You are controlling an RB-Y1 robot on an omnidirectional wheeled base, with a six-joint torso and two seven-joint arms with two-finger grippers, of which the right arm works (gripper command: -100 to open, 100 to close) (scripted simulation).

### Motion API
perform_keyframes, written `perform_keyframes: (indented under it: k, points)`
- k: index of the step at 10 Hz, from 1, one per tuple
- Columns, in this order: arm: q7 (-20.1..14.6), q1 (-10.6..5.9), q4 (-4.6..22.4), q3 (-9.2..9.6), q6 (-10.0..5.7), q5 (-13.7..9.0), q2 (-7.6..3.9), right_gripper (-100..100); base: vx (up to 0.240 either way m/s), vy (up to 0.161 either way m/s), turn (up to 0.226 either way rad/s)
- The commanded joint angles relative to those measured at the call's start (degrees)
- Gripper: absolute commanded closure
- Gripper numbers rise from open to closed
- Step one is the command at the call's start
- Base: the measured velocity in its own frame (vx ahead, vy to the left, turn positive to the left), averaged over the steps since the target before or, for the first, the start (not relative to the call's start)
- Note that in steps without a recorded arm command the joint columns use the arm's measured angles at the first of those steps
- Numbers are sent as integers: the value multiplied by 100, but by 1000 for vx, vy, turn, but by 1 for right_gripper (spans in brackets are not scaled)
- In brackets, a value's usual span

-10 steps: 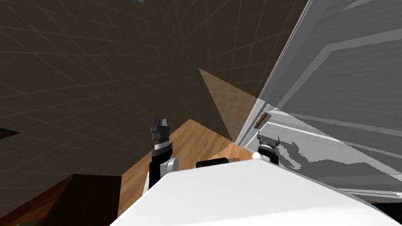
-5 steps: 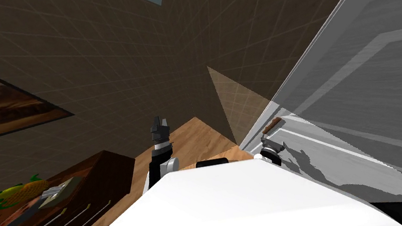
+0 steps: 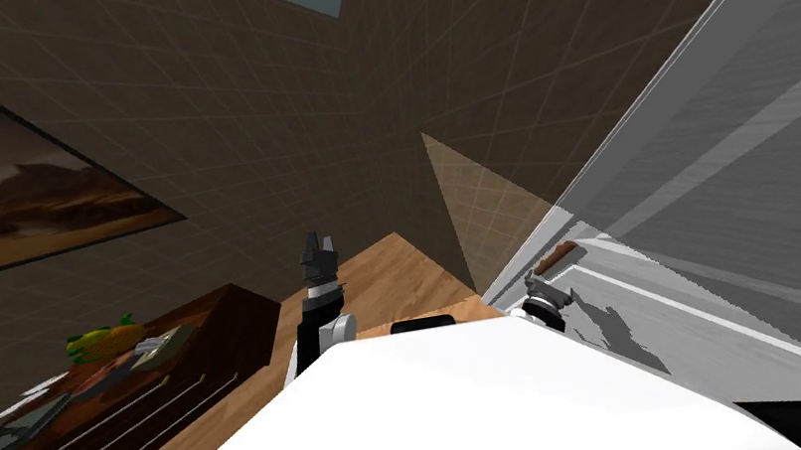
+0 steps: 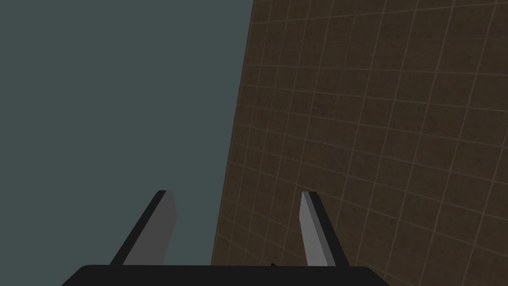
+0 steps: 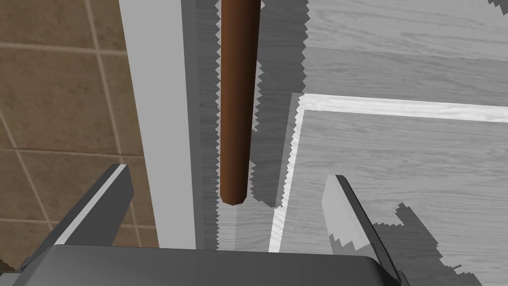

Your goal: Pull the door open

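Door (image 3: 739, 214) looks stiff and heavy, best gripped by its brown handle (image 5: 238, 109). Right hand (image 5: 229, 174) stands open at the handle's end, unclamped; left hand (image 4: 238, 193) idles, fingers apart.

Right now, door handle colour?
The round door handle bar is reddish brown; right wrist view shows it best.

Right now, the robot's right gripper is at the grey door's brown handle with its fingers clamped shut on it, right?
Not shut: the right wrist view shows the right gripper at the brown handle of the grey door with its fingers open, standing clear of the handle's sides.
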Motion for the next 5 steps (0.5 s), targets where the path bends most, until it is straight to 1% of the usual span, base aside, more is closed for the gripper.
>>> perform_keyframes:
  k: [1,2,3,4,5]
  points:
    - [-176,31,77,122,-37,5,-100,-100,195,-25,-122]
    - [-304,56,141,223,-64,11,-182,-100,215,-17,-109]
    - [-444,85,211,335,-95,16,-272,-100,217,-53,-135]
    - [-517,99,248,393,-111,19,-319,-100,190,-54,-108]
    - [-665,129,322,510,-144,25,-414,-100,158,-74,-139]
